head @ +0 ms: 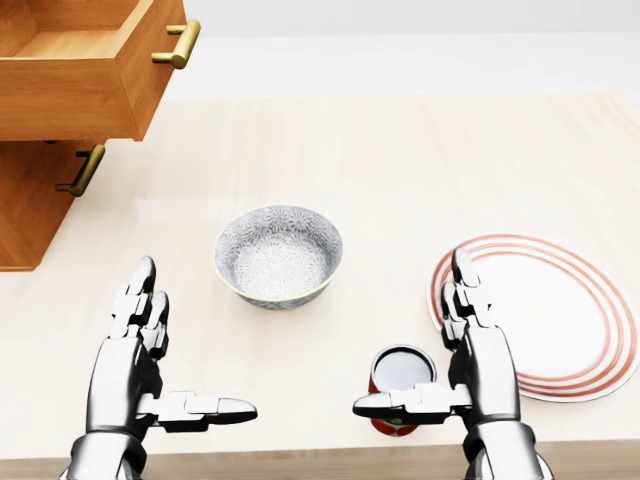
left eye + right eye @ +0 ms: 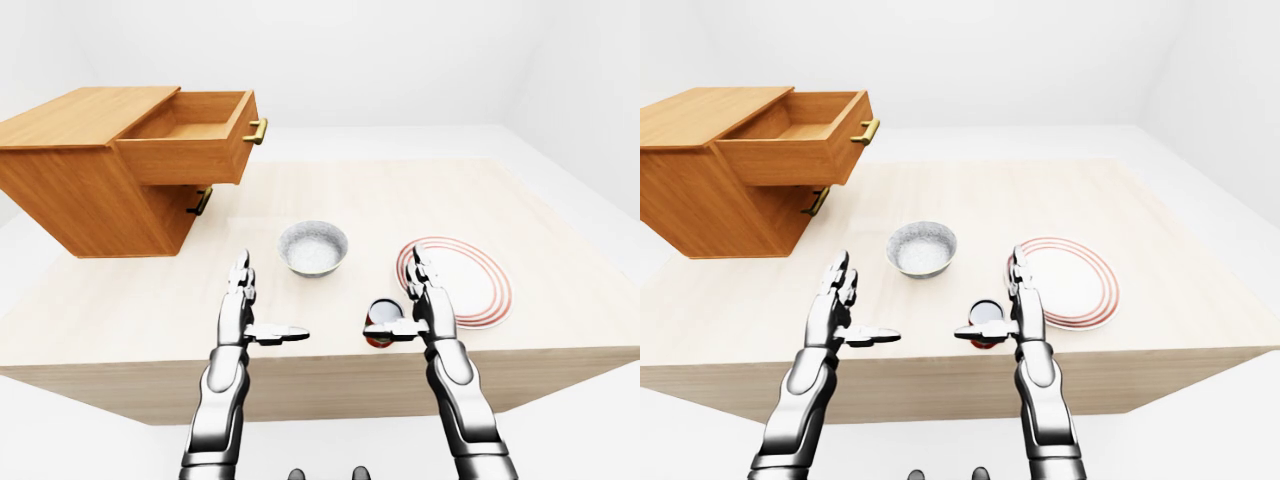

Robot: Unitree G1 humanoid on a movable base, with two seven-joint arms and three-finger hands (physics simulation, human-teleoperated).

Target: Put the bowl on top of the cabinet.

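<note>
Grey, perhaps floral bowl [image 1: 278, 258], red-ringed (white) plate [image 1: 585, 300]

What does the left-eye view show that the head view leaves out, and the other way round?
Only the left-eye view shows the cabinet's flat top. Only the head view, looking down more steeply, shows the bowl close enough to make out its fine pattern; it adds no new object. Both show the bowl, the red cup, the striped plate, the open drawer, and the left robot hand and right robot hand, both open and empty.
</note>
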